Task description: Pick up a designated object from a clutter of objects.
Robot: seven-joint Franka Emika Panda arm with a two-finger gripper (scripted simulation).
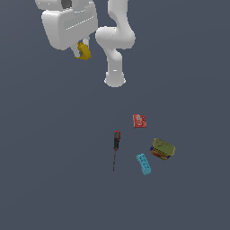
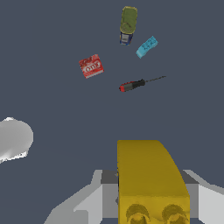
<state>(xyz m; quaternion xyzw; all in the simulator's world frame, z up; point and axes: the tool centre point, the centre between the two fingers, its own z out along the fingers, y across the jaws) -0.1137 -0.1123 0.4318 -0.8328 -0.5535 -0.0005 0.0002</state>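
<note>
My gripper (image 1: 82, 51) hangs high above the floor at the exterior view's upper left, shut on the designated object (image 2: 148, 177), a yellow-orange toy brick. In the wrist view the brick fills the space between the grey fingers (image 2: 92, 201), two round studs showing. The brick also shows in the exterior view as a small yellow piece (image 1: 84, 51) under the white hand. The rest of the clutter of objects lies far below on the floor.
On the floor lie a red flat square (image 1: 139, 121), a black-and-red-handled screwdriver (image 1: 116, 147), a cyan studded brick (image 1: 143, 164) and an olive-green block (image 1: 162, 148). The arm's white base (image 1: 115, 80) stands behind them.
</note>
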